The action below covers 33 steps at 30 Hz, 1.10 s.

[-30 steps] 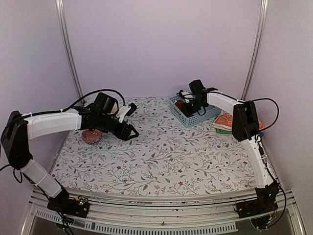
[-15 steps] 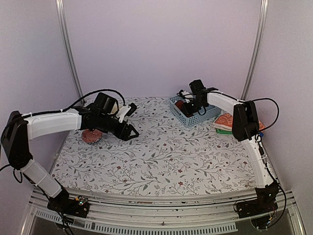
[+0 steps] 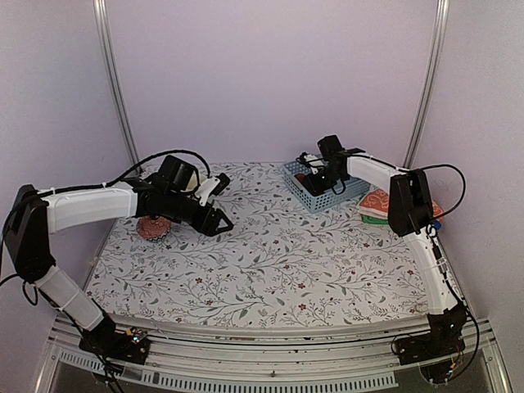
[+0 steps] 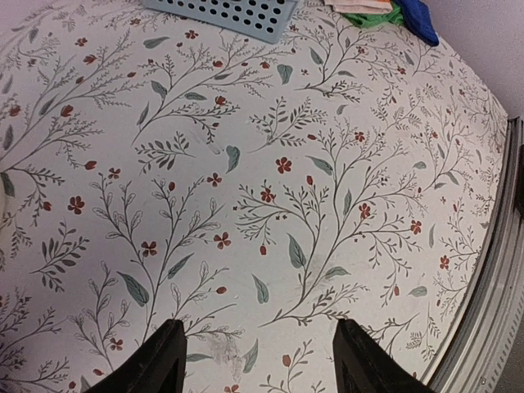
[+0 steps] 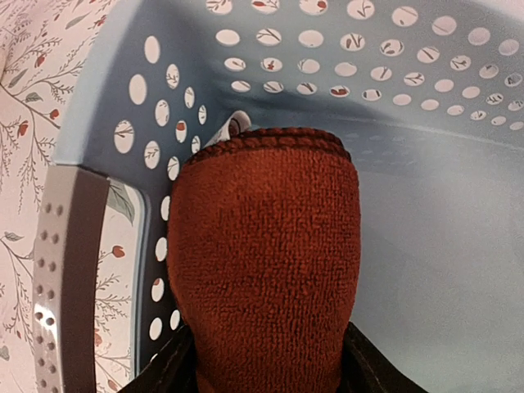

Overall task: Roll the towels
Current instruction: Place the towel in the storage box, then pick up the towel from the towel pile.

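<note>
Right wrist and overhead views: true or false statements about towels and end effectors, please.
1. The right end effector has let go of a rust-brown terry towel inside the pale blue perforated plastic basket. True.
2. The left end effector holds a towel. False: open, empty, above the floral-patterned table.
3. A small reddish towel bundle lies under the left arm. True.
4. The folded towel stack sits in the basket. False: it lies beside it.

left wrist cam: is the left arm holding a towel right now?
No: the left fingers stand apart, and only the bare floral table shows between them.
</note>
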### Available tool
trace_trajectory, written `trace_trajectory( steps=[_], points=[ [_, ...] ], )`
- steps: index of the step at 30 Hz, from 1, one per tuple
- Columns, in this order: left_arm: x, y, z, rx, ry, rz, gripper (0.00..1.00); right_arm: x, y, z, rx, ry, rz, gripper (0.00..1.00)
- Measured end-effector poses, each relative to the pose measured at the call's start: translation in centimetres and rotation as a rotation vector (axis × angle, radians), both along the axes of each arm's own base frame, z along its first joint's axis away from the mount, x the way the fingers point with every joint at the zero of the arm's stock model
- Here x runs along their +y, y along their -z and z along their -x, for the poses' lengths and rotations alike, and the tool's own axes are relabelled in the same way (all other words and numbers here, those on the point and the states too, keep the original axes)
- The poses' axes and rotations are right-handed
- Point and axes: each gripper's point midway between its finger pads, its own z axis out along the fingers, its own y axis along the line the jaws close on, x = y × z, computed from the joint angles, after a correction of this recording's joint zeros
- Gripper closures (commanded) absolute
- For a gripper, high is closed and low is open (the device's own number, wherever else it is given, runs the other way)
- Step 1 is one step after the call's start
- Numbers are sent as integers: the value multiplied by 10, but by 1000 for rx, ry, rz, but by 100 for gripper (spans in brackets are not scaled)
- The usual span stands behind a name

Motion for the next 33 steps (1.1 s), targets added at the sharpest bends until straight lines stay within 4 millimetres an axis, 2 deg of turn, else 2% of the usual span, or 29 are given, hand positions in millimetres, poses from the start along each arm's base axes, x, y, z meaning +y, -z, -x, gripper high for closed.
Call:
trace_trajectory(
  steps=[5, 12, 16, 19, 23, 24, 25, 26, 28, 29, 30, 31, 33],
  points=[
    [0, 0, 0, 1, 1, 0, 37, 1, 0, 1, 1, -8, -5, 41],
    [0, 0, 0, 1, 1, 0, 37, -2, -9, 6, 1, -20, 7, 25],
    [0, 0, 1, 2, 3, 2, 37, -3, -32, 8, -27, -29, 2, 23],
    [-1, 0, 1, 3, 5, 4, 37, -3, -59, 10, -62, -38, -15, 23],
    [-1, 0, 1, 4, 6, 4, 37, -2, -86, 12, -97, -49, -32, 21],
    [-1, 0, 1, 4, 6, 4, 37, -2, -91, 13, -101, -54, -35, 19],
    [-1, 0, 1, 4, 5, 4, 37, -2, -95, 14, -107, -59, -37, 13],
    [-1, 0, 1, 3, 5, 3, 37, -3, -98, 17, -104, -67, -43, 1],
    [0, 0, 1, 2, 4, 1, 35, -5, -106, 27, -91, -86, -57, 1],
    [0, 0, 0, 0, 4, -1, 33, -6, -111, 32, -87, -99, -64, 1],
    [0, 0, 0, -3, 5, -3, 23, -6, -120, 41, -84, -114, -81, 1],
    [0, 0, 0, -6, 6, -4, 4, -7, -126, 46, -83, -120, -88, 1],
    [0, -2, 0, -17, 6, 1, 2, -10, -143, 62, -91, -144, -98, 1]
  ],
)
